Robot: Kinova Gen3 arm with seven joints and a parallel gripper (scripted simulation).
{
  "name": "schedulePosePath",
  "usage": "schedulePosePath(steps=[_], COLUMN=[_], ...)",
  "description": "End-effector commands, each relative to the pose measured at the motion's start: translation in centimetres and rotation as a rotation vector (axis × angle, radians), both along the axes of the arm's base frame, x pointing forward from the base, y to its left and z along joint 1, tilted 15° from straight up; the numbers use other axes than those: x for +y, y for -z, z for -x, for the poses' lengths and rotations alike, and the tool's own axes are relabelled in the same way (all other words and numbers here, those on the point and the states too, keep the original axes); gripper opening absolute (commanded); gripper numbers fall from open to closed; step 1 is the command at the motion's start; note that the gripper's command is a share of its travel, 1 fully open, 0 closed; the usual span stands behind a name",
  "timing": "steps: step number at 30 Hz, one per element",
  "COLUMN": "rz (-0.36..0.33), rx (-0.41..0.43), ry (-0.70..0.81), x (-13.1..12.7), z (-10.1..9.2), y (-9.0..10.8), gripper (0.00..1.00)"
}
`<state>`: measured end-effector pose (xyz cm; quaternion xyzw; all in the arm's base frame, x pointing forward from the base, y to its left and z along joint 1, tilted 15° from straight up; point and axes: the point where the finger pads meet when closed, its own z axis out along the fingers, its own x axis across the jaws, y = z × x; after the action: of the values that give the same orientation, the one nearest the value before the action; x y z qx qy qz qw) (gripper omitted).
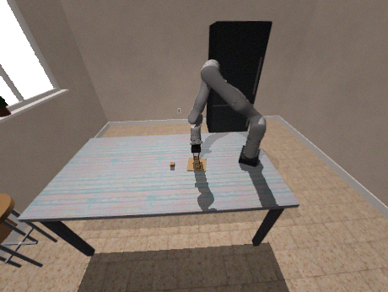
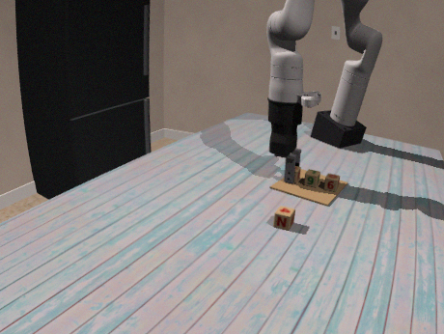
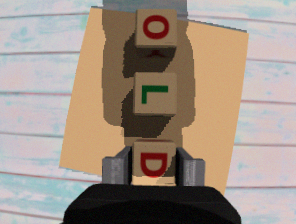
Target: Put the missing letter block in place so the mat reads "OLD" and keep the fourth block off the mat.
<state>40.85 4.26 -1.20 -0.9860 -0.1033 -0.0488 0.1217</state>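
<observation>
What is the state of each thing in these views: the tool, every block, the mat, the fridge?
Tool: shut on the D block, low over the mat.
D block: flat on mat, between the fingers, D up.
L block: flat on mat, middle, L up.
O block: flat on mat, O up.
N block: off mat, on table.
Mat: flat.
Fridge: doors closed.
</observation>
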Motion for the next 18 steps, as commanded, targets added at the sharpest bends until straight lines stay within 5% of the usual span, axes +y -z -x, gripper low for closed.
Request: schedulePosePath(steps=[1, 14, 18], rz=[0.003, 0.003, 0.003], rx=[-0.003, -0.003, -0.003], ry=[-0.008, -0.008, -0.008], x=[-0.11, -0.11, -0.11], z=[0.11, 0.11, 0.11], y=[0.1, 0.1, 0.1], gripper=[0.57, 0.57, 0.69])
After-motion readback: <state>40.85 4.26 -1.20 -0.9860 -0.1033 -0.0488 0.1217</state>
